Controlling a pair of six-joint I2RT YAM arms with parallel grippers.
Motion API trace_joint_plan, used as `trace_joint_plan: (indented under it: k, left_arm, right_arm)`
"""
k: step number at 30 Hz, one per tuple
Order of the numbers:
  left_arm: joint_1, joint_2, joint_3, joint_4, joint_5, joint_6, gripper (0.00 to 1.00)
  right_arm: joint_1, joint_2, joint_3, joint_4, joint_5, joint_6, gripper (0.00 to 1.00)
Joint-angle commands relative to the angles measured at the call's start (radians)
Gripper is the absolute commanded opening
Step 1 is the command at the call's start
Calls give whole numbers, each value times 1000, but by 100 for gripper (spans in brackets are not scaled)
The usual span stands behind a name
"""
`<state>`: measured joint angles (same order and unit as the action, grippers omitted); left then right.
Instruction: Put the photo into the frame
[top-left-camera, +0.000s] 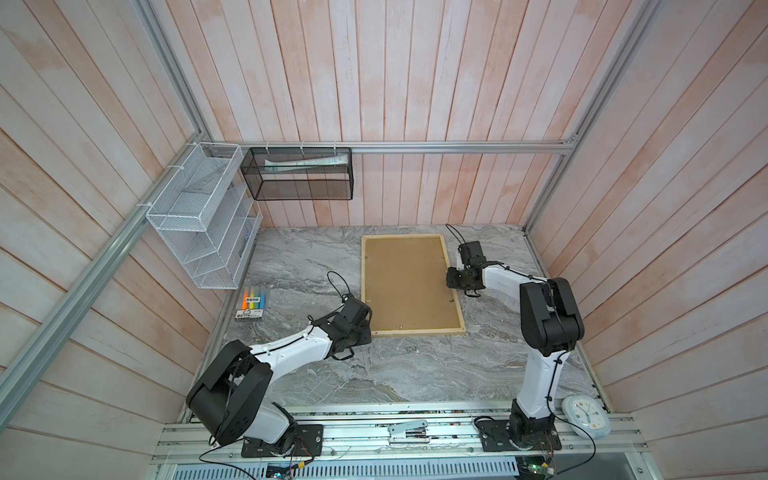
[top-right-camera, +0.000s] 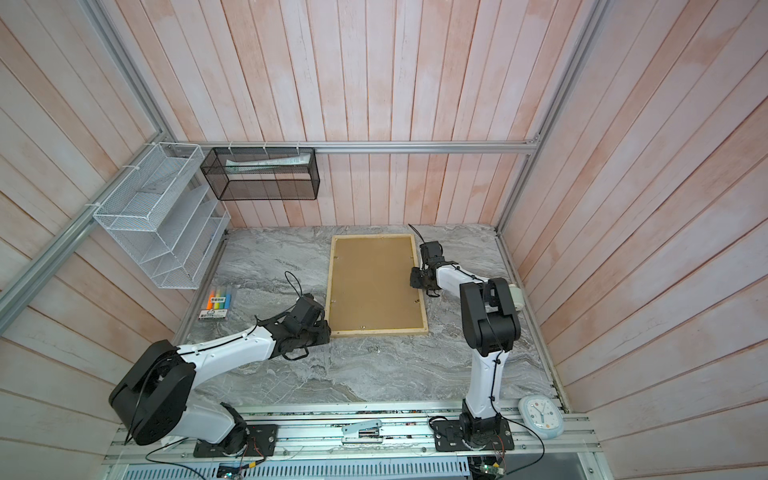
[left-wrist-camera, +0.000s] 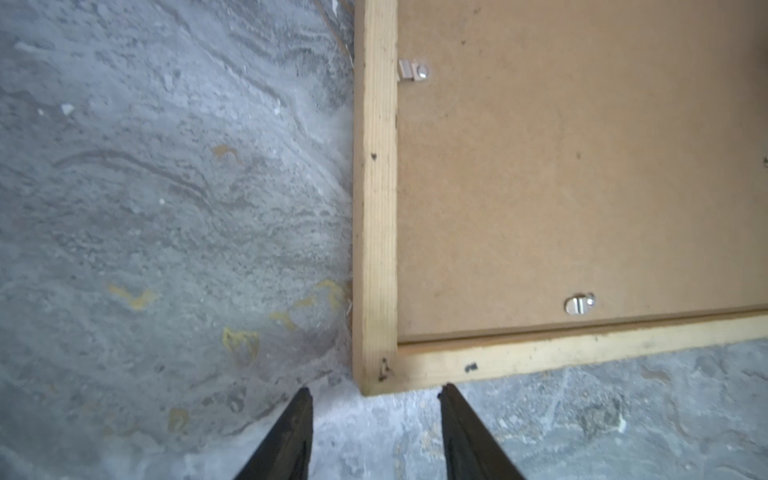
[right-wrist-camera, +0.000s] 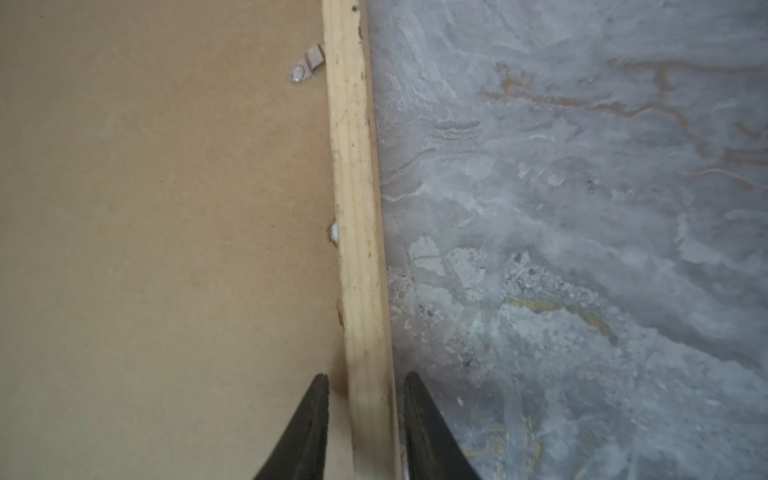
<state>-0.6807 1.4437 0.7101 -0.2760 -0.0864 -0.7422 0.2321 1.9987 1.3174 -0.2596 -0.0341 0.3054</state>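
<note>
I have the large rectangular frame of pale wood strips (top-left-camera: 417, 331) lying face down on the grey marbled tabletop (top-left-camera: 415, 374), with the plain brown backing board (top-left-camera: 409, 282) seated inside it. The autumn forest photo is nowhere visible, so I judge it lies beneath that board. My left gripper (left-wrist-camera: 375, 388) hovers just off the near-left corner, fingers parted and holding nothing. My right gripper (right-wrist-camera: 365, 375) straddles the right rail, 1 finger each side; I cannot tell whether it pinches. I would steady that rail and press the board flat along its near edge, clear of the small metal turn clip (left-wrist-camera: 579, 304).
</note>
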Motion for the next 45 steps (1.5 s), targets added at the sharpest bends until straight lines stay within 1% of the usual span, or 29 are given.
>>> trace_joint_plan:
  k: [1,5,9,12,15,17,22,25,32,35,41,45]
  left_arm:
    - [-34,-17,-32,31,-6,-86,52]
    - [-59,8,-40,73,9,-120,53]
    - [-76,38,-25,101,14,-128,53]
    - [-85,58,-7,105,16,-129,53]
    - [-96,73,7,110,20,-128,53]
    - [-101,83,13,113,22,-128,53]
    - [-103,111,23,122,17,-126,54]
    - [-103,126,29,127,7,-125,55]
    - [-101,164,61,122,-7,-105,57]
    - [-93,182,69,125,-15,-99,58]
    - [-47,219,74,164,-15,-70,59]
    - [-3,254,87,186,-9,-37,59]
  right_arm:
    - [-6,19,29,-33,35,-16,32]
    - [-7,25,31,-29,37,-10,31]
    - [-15,31,30,-27,33,0,28]
    - [-24,34,19,-20,11,10,23]
    - [-35,30,-1,-4,-24,18,22]
    - [-40,29,-13,1,-27,22,21]
    - [-69,11,-66,36,-77,51,16]
    - [-93,-15,-112,63,-102,75,16]
    - [-162,-116,-288,179,-170,161,16]
    - [-175,-169,-361,213,-167,194,16]
    - [-181,-277,-520,296,-195,267,16]
    - [-181,-314,-576,306,-212,279,19]
